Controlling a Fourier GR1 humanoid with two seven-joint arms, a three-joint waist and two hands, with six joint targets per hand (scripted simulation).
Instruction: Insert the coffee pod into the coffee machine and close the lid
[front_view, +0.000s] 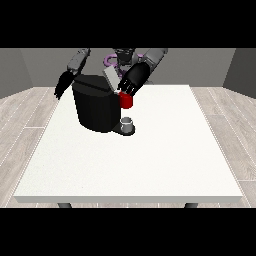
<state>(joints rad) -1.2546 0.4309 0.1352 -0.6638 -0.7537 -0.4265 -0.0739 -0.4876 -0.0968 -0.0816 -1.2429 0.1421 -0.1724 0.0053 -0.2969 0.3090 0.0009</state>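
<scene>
Front view: the pod (126, 101) is gripped by curled fingers of the hand at the view's right (131, 82) beside the coffee machine (95, 107), insertion pending under the raised lid (111, 77); the other hand's (63, 85) fingers cannot be told.

The large white table (150, 160) is occupying the middle of the front view and is standing on a floor of pale wood-look planks (25, 115). Two dark legs are showing beneath its near edge. A black coffee machine (95, 107) is resting directly on the tabletop toward 11 o'clock from the table's centre. Its base is extending toward 4 o'clock and is carrying a small grey cup (128, 124).
</scene>
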